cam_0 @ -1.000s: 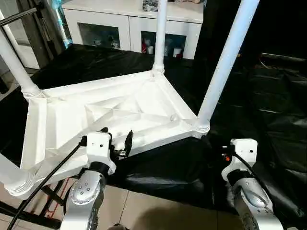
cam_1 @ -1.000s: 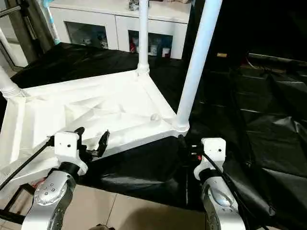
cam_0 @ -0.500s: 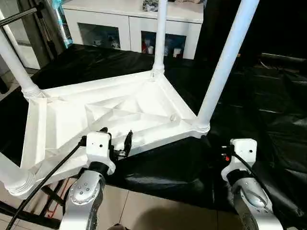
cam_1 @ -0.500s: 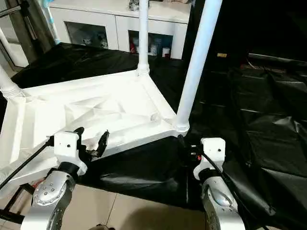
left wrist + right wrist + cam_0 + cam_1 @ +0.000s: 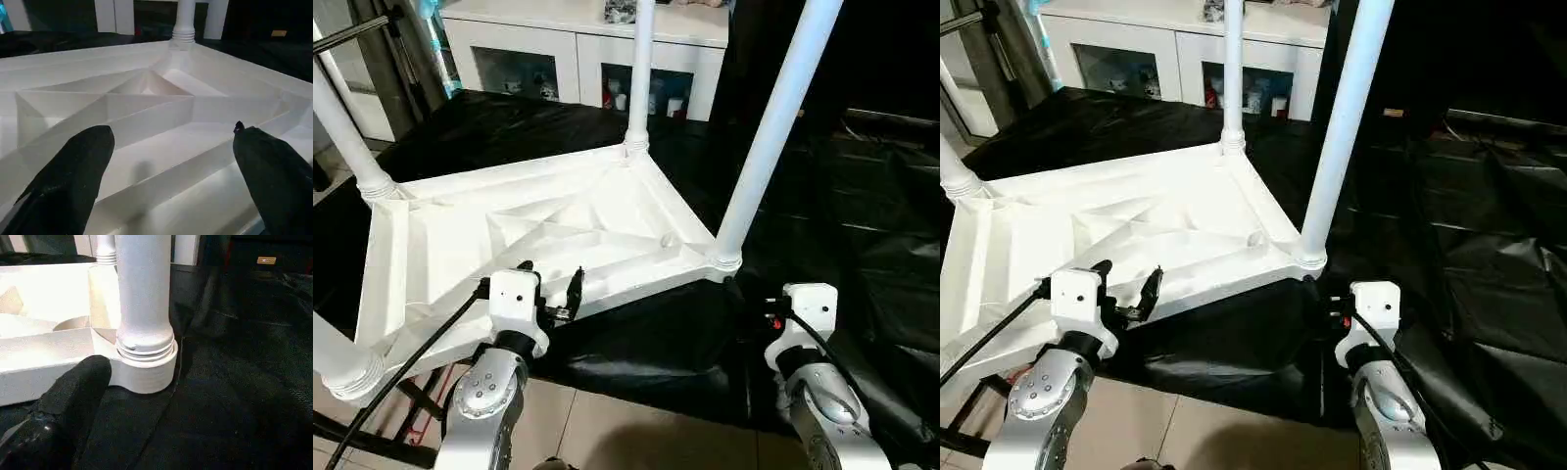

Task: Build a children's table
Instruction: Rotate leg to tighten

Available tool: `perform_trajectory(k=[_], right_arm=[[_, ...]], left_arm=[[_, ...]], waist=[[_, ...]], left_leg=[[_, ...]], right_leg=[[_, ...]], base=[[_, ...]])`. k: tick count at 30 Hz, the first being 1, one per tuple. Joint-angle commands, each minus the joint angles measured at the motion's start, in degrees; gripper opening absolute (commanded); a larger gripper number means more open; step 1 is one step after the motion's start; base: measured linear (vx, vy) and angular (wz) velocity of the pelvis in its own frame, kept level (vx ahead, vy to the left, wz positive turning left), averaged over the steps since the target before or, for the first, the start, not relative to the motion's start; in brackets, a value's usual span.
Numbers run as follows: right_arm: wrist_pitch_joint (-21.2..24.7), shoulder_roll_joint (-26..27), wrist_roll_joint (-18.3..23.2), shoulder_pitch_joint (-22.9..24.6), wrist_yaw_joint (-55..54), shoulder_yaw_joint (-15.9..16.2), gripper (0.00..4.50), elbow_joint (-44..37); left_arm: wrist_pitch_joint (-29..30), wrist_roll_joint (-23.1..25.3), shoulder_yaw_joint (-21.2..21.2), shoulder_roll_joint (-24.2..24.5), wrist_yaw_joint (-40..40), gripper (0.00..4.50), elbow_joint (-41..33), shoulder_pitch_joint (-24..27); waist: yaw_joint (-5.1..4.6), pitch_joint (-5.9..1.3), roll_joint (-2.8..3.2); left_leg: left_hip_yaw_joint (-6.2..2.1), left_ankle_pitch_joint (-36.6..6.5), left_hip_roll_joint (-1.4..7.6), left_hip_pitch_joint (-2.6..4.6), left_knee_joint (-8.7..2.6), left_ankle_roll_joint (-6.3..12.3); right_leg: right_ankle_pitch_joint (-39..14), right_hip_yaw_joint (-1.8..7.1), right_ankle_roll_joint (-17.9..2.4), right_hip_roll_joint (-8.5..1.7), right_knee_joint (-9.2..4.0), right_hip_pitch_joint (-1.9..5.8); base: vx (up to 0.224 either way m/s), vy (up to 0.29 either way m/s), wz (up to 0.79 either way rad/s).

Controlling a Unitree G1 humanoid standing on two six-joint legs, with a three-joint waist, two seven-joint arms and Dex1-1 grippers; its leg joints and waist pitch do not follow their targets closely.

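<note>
The children's table lies upside down on a black sheet, its ribbed X-braced underside [image 5: 509, 225] facing up. Legs stand in its corner sockets: a far one [image 5: 639, 69], a near right one [image 5: 773, 117], a left one [image 5: 342, 127] and a near left one [image 5: 333, 357]. My left gripper [image 5: 551, 274] is open, level with the top's front edge, nothing between its fingers [image 5: 73, 166]. My right gripper [image 5: 1317, 291] hovers open just short of the near right socket [image 5: 146, 367]; one finger [image 5: 73, 391] shows beside the socket, apart from it.
A white glass-door cabinet [image 5: 587, 49] stands behind the table. The black sheet [image 5: 862, 196] spreads wide to the right. Tiled floor [image 5: 607, 431] and a black stand frame [image 5: 372, 441] lie below the near edge, by my forearms.
</note>
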Motion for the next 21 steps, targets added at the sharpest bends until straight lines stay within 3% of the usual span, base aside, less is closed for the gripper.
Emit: perform_trajectory(k=[1, 21], right_arm=[[0.3, -0.2, 0.5, -0.5, 0.1, -0.3, 4.50, -0.2], [0.4, -0.7, 0.3, -1.4, 0.4, -0.2, 4.50, 0.2]], left_arm=[[0.8, -0.1, -0.7, 0.2, 0.6, 4.41, -1.3, 0.3], [0.9, -0.1, -0.8, 0.1, 1.3, 4.41, -1.3, 0.0]], waist=[[0.04, -2.20, -0.03], [0.08, -2.17, -0.36]], left_leg=[[-1.74, -25.6, 2.82, 1.47, -4.71, -1.54], [-1.68, -24.6, 2.79, 1.39, -4.65, -1.15]], right_leg=[[-20.5, 2.31, -3.3, -2.54, -5.37, 1.00], [-21.5, 2.30, -2.8, -2.61, -5.39, 0.98]], base=[[0.000, 0.000, 0.00], [0.000, 0.000, 0.00]])
